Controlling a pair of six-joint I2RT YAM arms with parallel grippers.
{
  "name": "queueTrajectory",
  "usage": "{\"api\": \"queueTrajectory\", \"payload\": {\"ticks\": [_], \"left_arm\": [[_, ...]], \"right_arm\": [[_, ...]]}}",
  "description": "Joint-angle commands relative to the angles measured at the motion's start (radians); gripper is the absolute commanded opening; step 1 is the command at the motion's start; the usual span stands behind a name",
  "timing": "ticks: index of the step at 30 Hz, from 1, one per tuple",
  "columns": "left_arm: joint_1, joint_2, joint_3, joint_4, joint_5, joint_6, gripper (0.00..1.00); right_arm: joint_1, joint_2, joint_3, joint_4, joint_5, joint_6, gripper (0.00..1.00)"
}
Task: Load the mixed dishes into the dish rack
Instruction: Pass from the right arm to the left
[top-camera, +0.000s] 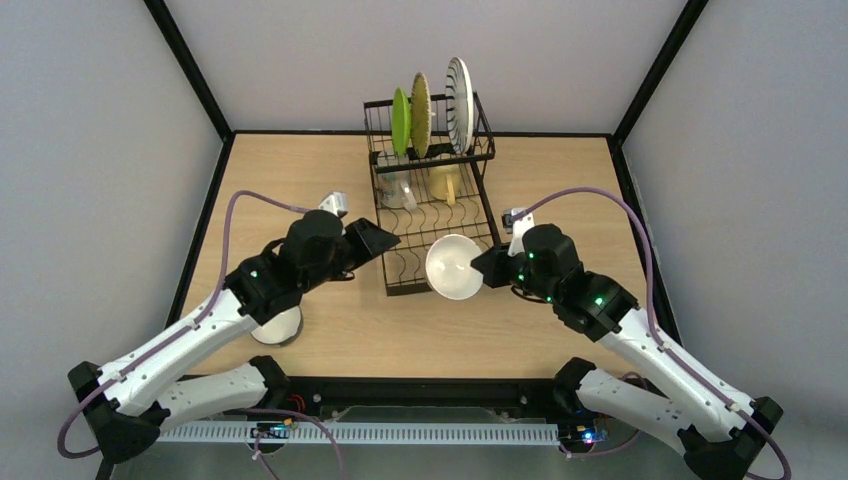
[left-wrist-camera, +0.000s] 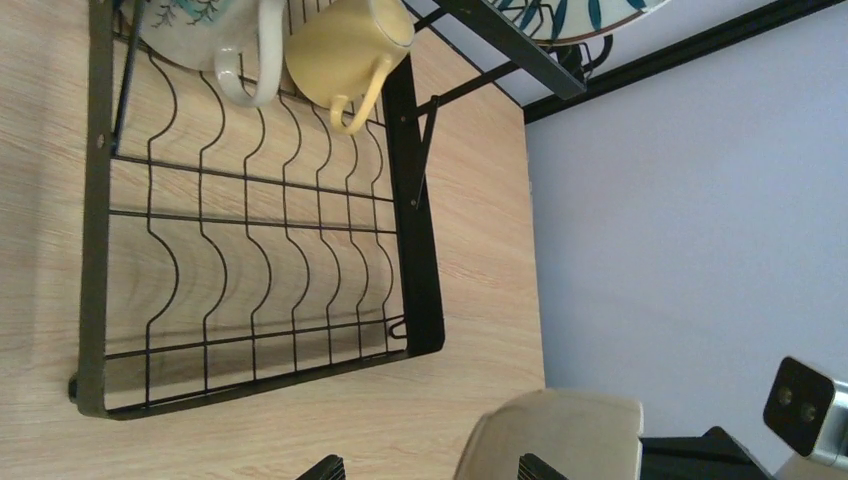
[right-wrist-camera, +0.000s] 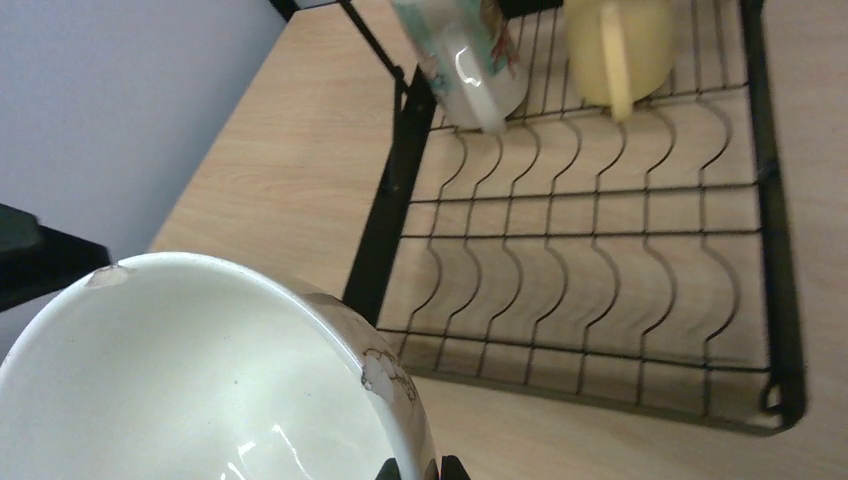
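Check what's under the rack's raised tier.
A pale yellow mug and a patterned cup with a white handle sit on the lower tray at its back. The raised tier covers their far ends from above, so anything deeper there is hidden.

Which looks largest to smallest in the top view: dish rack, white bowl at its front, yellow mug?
1. dish rack
2. white bowl
3. yellow mug
The bowl may be nearer the camera.

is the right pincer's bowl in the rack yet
Out: the right pincer holds the bowl tilted at the front of the dish rack.
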Motion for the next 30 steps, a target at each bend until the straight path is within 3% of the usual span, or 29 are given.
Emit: {"api": "queueTrajectory", "payload": {"ticks": [1,14,30], "left_arm": [[0.006,0.035,0.071,-0.052,0.049,-0.002,0.99],[-0.002,0.16,0.181,-0.059,0.167,0.092,0.99],[-0.084,0.302,0.326,-0.171,0.088,0.231,0.99]], "right_arm": [[0.003,-0.014,0.072,0.034,0.112,-0.176,0.0],[0.003,0.127,0.154,0.042,0.155,-0.347,0.0],[0.003,0.249,0.265,0.054,0.154,-0.395,0.0]]}}
